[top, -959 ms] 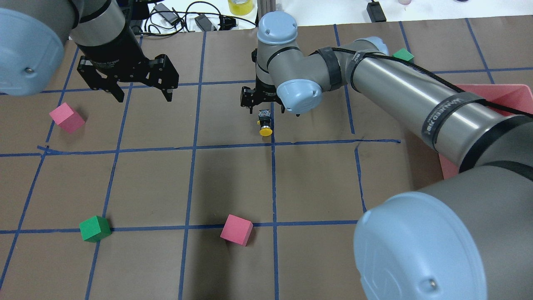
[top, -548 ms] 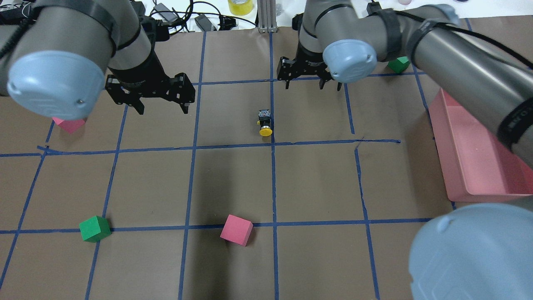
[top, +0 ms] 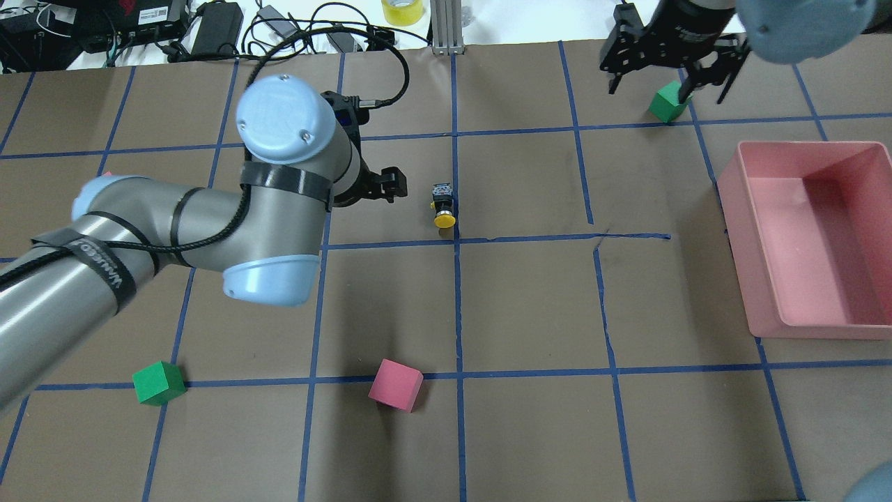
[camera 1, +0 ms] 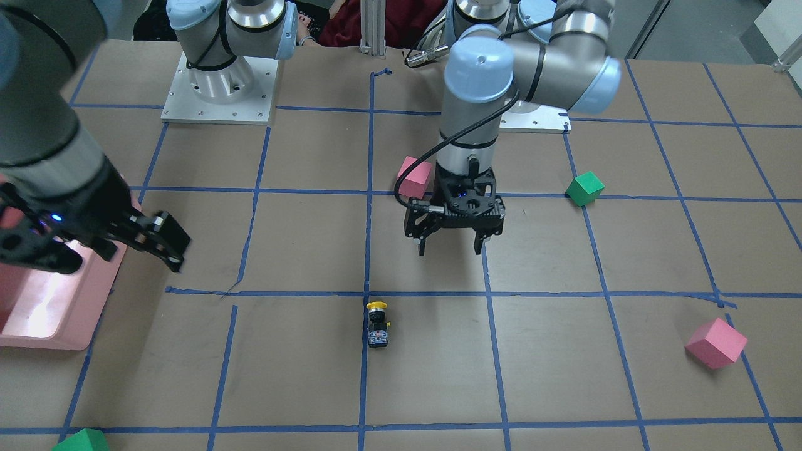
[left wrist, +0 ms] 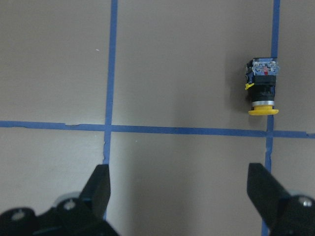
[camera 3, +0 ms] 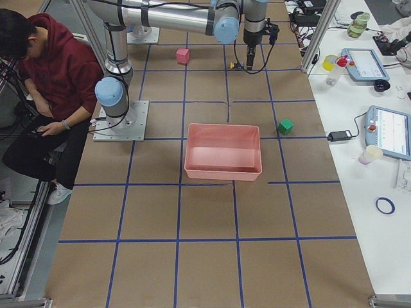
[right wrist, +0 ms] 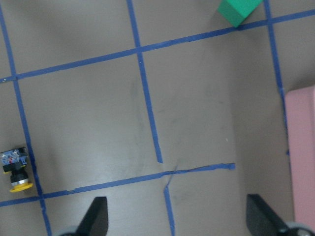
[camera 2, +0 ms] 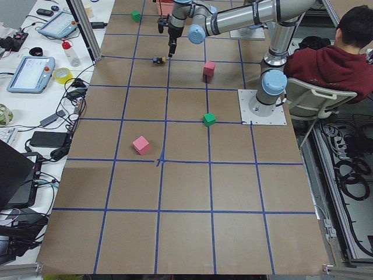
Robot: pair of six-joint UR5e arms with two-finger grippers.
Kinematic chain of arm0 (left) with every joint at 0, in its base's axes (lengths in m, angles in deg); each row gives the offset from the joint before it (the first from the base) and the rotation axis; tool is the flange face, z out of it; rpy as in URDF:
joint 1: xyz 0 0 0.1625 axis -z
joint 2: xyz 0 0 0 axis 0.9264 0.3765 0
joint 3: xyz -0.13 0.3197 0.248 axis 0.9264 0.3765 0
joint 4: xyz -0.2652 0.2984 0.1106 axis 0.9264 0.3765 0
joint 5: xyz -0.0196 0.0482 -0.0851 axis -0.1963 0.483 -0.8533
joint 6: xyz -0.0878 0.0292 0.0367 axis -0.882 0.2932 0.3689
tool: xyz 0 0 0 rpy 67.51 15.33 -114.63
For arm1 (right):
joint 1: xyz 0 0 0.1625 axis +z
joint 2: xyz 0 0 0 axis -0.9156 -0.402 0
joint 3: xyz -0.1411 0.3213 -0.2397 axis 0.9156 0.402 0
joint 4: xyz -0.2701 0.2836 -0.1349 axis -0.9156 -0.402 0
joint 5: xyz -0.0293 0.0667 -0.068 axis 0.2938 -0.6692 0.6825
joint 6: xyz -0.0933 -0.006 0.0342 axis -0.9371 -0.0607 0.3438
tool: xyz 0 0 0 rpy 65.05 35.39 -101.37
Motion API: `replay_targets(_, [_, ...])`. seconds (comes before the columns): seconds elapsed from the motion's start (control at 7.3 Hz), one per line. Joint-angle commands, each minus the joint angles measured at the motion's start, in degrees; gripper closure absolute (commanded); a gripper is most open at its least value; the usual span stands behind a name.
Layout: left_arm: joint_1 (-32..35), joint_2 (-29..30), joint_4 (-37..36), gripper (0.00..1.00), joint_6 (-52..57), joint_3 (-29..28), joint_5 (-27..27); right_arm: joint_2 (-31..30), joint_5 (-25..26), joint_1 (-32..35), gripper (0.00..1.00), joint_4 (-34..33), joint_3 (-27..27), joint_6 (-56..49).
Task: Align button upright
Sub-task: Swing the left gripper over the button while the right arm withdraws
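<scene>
The button [top: 443, 206] lies on its side on a blue tape line, its yellow cap toward the robot and its grey base away. It also shows in the front view [camera 1: 376, 322] and both wrist views [left wrist: 262, 93] [right wrist: 17, 169]. My left gripper [camera 1: 452, 250] is open and empty, hovering above the table a little to the robot's left of the button and nearer the robot. In the left wrist view the gripper [left wrist: 179, 196] has the button ahead, in line with its right finger. My right gripper [top: 667, 80] is open and empty at the far right.
A green cube [top: 670, 103] sits ahead and to the right of the right gripper. A pink bin [top: 801, 324] stands at the right. A pink cube [top: 396, 385] and a green cube [top: 159, 383] lie near the front. Another pink cube [camera 1: 715, 343] lies at the robot's far left.
My left arm has swung right toward the button, its wrist now close beside it. My right arm has pulled back to the far right, short of the green cube. The button has not moved.
</scene>
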Motion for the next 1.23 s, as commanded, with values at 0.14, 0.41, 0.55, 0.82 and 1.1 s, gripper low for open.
replay_targets(0.14, [8.18, 12.39, -21.54, 0.00, -9.38, 1.76, 9.21, -5.12, 3.62, -1.82, 0.00, 9.74, -0.09, -3.71])
replay_targets(0.41, [10.04, 19.61, -32.45, 0.00, -10.88, 1.50, 10.13, -5.56, 3.70, -1.73, 0.00, 10.14, -3.58, -3.10])
replay_targets(0.55, [10.48, 22.07, -34.92, 0.00, -10.79, 0.62, 11.00, -5.74, 4.40, -2.26, 0.00, 10.04, -3.69, -3.01])
replay_targets(0.82, [12.32, 24.99, -38.01, 0.02, -10.18, -0.44, 12.41, -5.57, 3.36, -1.56, 0.00, 11.78, -4.04, -3.88])
replay_targets(1.1, [12.59, 25.18, -38.03, 0.22, -6.85, -0.53, 12.50, -6.09, 5.02, -1.12, 0.00, 12.15, -4.13, -4.06])
